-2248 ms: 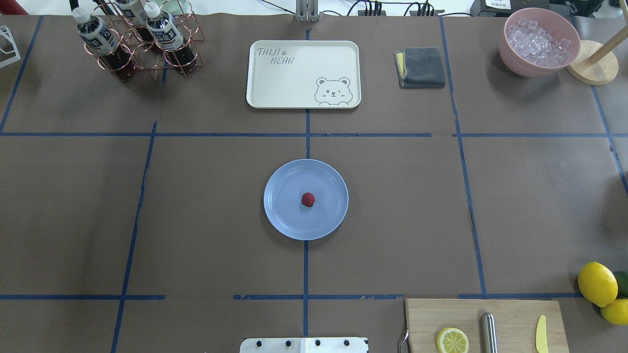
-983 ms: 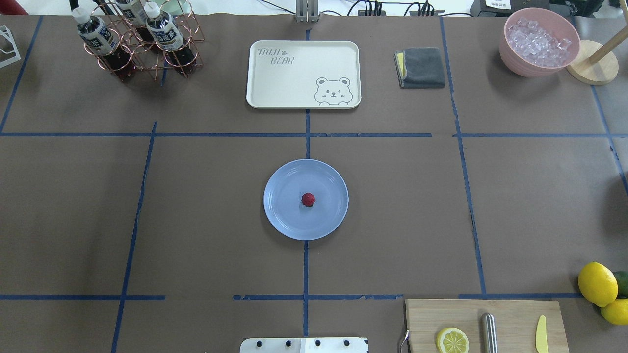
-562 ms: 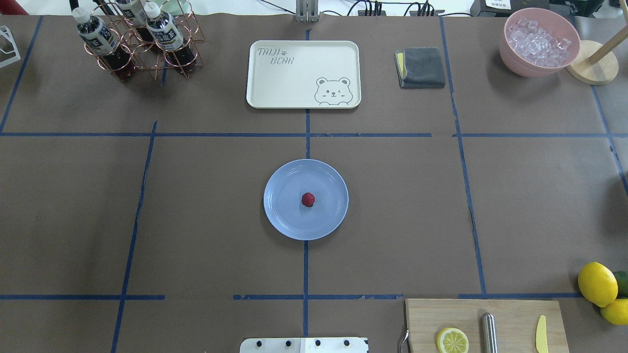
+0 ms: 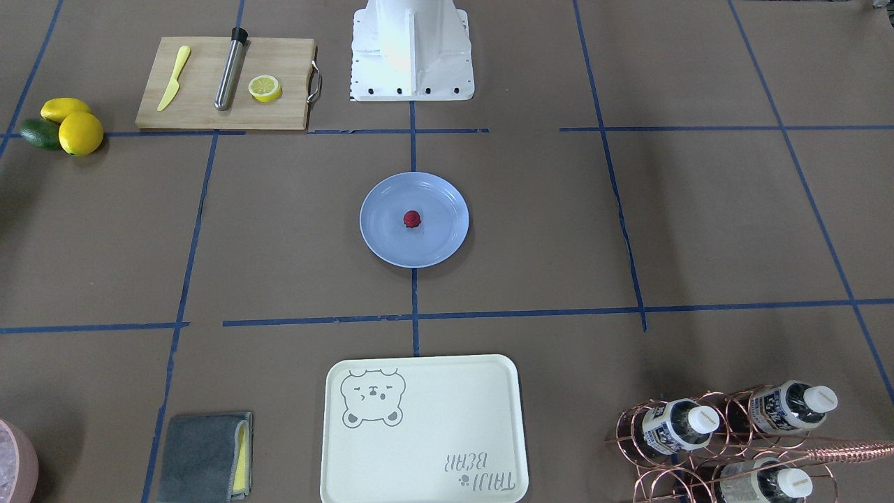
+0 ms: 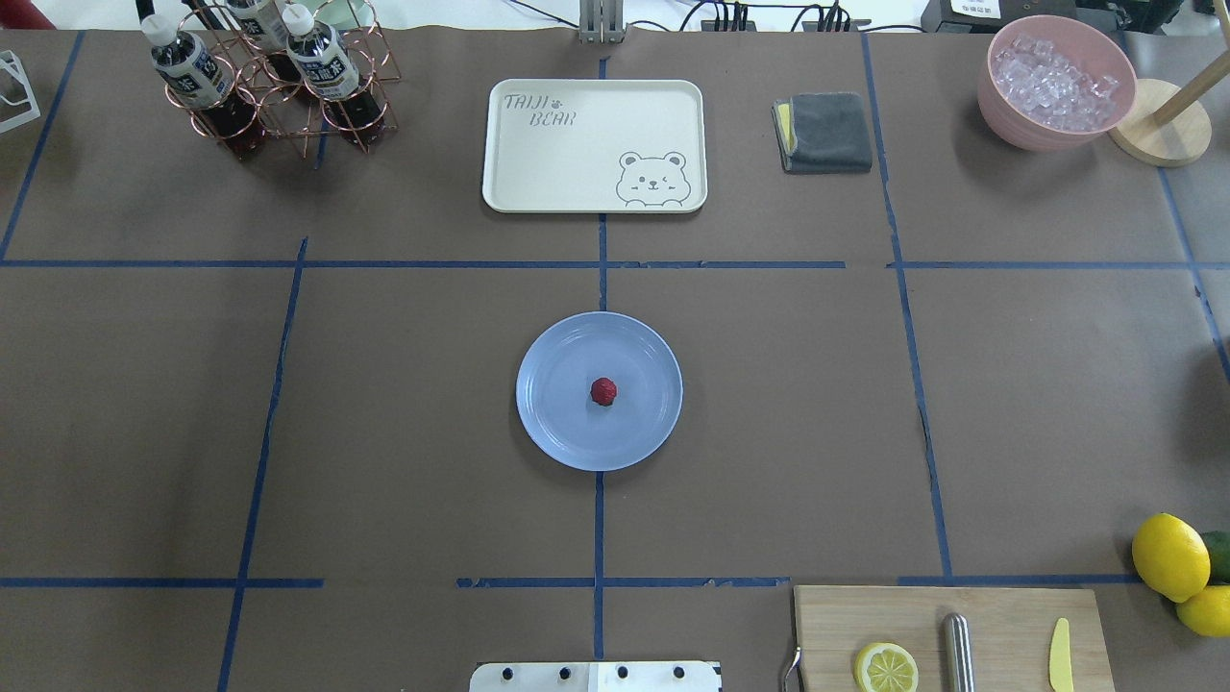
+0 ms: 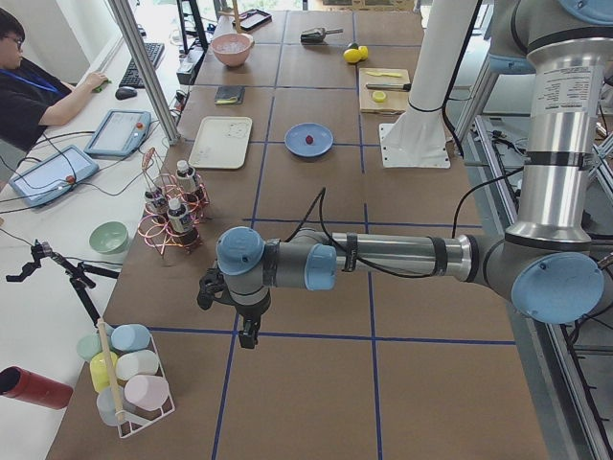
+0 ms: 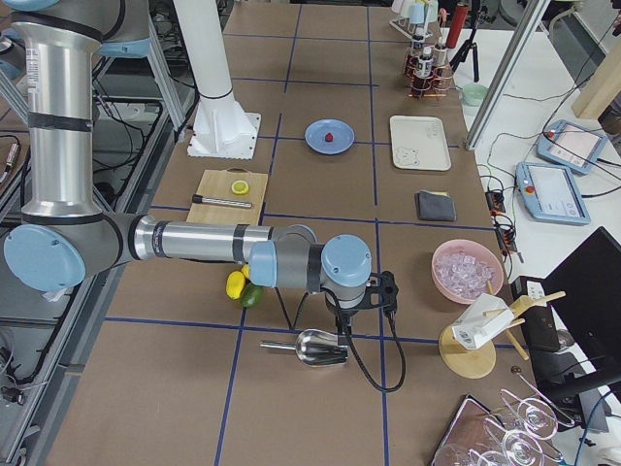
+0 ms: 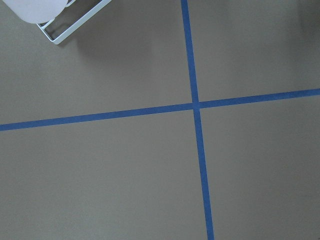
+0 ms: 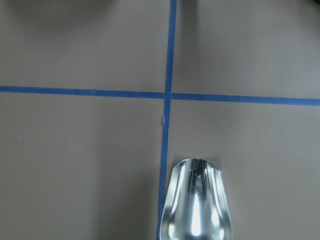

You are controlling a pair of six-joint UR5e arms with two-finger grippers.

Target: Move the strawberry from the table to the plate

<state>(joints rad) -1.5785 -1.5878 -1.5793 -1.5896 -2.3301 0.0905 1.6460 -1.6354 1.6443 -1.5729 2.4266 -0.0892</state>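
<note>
The dark-red strawberry [image 5: 603,391] [image 4: 413,219] lies in the middle of the light-blue plate [image 5: 548,423] [image 4: 380,244] at the centre of the brown-paper table [image 5: 384,384]. Both side views show the same berry [image 6: 308,140] [image 7: 330,137] on that plate [image 6: 324,144] [image 7: 315,141]. My left gripper [image 6: 247,333] hangs over the table's left end, far from the plate. At the table's right end my right gripper [image 7: 342,318] hangs above a metal scoop [image 7: 318,347] [image 9: 197,200]. Whether either is open or shut I cannot tell. Neither gripper appears in the overhead or front view.
A cream bear-print tray [image 5: 594,144], a grey cloth [image 5: 824,132], a copper bottle rack [image 5: 279,86] and a pink bowl of ice [image 5: 1055,82] line the far side. A cutting board [image 5: 999,615] with a lemon half and lemons [image 5: 1169,556] sit near right. A white cup rack [image 6: 134,374] stands near the left gripper.
</note>
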